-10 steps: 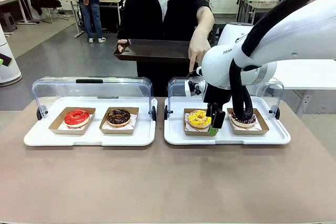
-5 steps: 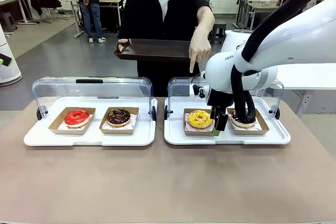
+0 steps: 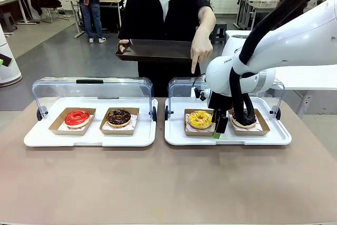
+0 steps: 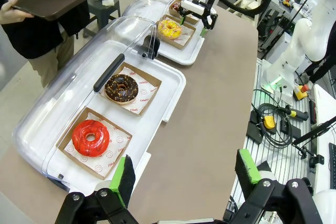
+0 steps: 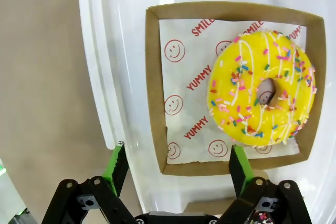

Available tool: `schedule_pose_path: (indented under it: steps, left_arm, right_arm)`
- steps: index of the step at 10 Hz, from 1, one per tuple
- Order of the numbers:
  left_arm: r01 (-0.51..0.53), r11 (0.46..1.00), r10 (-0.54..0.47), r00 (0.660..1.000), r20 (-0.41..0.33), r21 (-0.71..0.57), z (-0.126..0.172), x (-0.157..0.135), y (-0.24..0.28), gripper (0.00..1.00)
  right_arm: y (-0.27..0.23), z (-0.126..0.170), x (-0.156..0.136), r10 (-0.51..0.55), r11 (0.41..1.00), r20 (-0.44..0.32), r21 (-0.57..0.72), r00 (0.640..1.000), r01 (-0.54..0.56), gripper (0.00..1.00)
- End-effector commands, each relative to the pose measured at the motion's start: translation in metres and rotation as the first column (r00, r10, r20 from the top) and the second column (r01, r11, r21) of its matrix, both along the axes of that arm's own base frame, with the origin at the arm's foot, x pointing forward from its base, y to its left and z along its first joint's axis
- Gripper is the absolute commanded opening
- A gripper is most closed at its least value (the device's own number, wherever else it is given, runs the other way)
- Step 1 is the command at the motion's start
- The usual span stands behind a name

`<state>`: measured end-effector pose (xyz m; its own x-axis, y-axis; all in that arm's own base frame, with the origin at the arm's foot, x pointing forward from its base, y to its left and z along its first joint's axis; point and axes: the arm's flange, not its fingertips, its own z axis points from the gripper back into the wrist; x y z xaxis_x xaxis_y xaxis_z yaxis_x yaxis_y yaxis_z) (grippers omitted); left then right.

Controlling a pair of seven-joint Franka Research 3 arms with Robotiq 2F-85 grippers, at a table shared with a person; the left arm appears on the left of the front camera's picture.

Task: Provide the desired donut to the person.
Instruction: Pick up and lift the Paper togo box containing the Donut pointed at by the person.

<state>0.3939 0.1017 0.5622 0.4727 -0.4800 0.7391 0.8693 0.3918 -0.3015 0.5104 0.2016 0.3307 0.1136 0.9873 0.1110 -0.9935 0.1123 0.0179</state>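
The person (image 3: 164,9) stands across the table in a black top, holding a dark serving tray (image 3: 152,51). Their other hand (image 3: 199,52) points a finger down at the yellow sprinkled donut (image 3: 200,119). That donut (image 5: 261,95) lies on printed paper in a cardboard tray (image 5: 153,93). My right gripper (image 3: 217,127) hangs open just right of the donut, low over the white tray. In the right wrist view its green pads (image 5: 116,166) straddle the cardboard tray's near side, with nothing held. My left gripper (image 4: 186,174) is open and empty, high above the table's end.
The right white tray (image 3: 274,136) also holds a dark sprinkled donut (image 3: 243,120), partly behind my arm's cables. On the left white tray (image 3: 37,138) sit a red donut (image 3: 77,117) and a chocolate donut (image 3: 119,116). Clear lids (image 3: 89,85) stand open behind both trays.
My right arm has shifted slightly to the right and settled lower beside the yellow donut. The person's pointing hand and the serving tray have hardly moved.
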Motion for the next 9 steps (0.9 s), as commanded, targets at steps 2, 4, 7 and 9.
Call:
schedule_pose_path:
  steps: [2, 4, 7, 9]
  left_arm:
    - [-0.009, 1.000, 0.009, 1.000, -0.012, -0.017, 0.0026, -0.0005, -0.0008, 1.00]
    - [-0.009, 1.000, 0.009, 1.000, -0.012, -0.017, 0.0026, -0.0005, -0.0008, 1.00]
    - [-0.009, 1.000, 0.009, 1.000, -0.012, -0.017, 0.0026, -0.0005, -0.0008, 1.00]
    - [-0.009, 1.000, 0.009, 1.000, -0.012, -0.017, 0.0026, -0.0005, -0.0008, 1.00]
  right_arm:
    - [0.0035, -0.0040, 0.0094, -0.032, 0.999, -0.001, -0.002, 0.999, 0.032, 1.00]
    - [0.0031, -0.0041, 0.0090, -0.010, 1.000, -0.008, -0.002, 1.000, 0.010, 0.41]
    - [0.0042, -0.0038, 0.0082, -0.010, 1.000, -0.006, 0.002, 1.000, 0.010, 0.35]
    - [0.0041, -0.0035, 0.0081, -0.011, 1.000, -0.009, 0.004, 1.000, 0.011, 0.00]
